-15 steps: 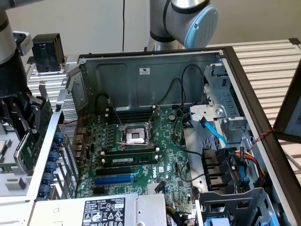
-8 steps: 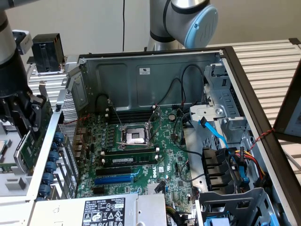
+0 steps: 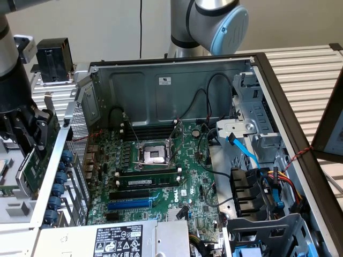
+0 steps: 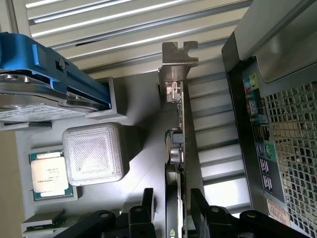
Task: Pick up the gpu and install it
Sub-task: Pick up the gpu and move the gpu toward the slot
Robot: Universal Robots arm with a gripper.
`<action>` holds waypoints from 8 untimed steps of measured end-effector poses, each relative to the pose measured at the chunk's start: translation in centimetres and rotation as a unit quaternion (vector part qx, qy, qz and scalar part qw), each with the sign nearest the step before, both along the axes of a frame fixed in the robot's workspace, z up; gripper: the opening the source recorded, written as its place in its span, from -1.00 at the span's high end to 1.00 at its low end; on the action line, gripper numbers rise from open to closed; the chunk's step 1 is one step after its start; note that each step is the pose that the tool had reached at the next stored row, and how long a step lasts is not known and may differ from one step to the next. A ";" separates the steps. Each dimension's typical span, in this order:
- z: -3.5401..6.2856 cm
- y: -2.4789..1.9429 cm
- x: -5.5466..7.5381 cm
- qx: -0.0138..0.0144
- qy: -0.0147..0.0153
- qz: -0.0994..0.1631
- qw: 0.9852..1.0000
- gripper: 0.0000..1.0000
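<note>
The gpu [image 3: 30, 174] is a thin card with a green board and a metal bracket. It stands outside the open computer case, at the exterior view's left, in a grey parts tray [image 3: 13, 210]. My gripper [image 3: 33, 152] is open around it from above. In the wrist view the gpu [image 4: 175, 144] runs edge-on away from the fingers, its bracket [image 4: 179, 62] at the far end, and my gripper [image 4: 173, 201] has a black finger on each side of the card. The case's rear panel [image 4: 260, 124] stands close beside the card.
The case lies open with the motherboard [image 3: 161, 176] facing up, showing a blue slot [image 3: 128, 203], a memory stick [image 3: 147, 182] and the CPU socket [image 3: 153, 155]. The meshed rear wall [image 3: 75, 166] separates the card from the board. A blue-framed drive [image 4: 44, 84], a processor chip [image 4: 48, 174] and a clear square block [image 4: 94, 153] sit on the tray.
</note>
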State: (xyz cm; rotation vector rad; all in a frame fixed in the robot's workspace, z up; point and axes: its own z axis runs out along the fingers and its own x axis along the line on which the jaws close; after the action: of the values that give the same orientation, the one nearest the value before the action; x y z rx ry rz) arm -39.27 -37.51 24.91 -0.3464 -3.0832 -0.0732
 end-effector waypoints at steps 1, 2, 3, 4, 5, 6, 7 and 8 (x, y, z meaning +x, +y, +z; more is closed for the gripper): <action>0.00 -0.14 0.0 0.000 0.000 0.000 1.000 0.14; 0.00 -0.37 0.0 0.002 -0.001 0.000 1.000 0.14; -0.01 -0.50 0.0 0.003 -0.001 0.000 1.000 0.14; -0.02 -0.59 0.0 0.004 -0.002 0.000 1.000 0.14; -0.04 -0.63 0.0 0.005 -0.002 0.000 1.000 0.14; -0.08 -0.63 0.1 0.006 -0.002 -0.002 1.000 0.14; -0.11 -0.63 0.1 0.006 -0.002 -0.005 1.000 0.14; -0.15 -0.62 0.2 0.006 -0.002 -0.007 1.000 0.14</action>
State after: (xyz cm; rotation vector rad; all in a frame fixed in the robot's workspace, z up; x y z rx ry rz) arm -39.09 -38.13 24.76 -0.3680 -3.0830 -0.0930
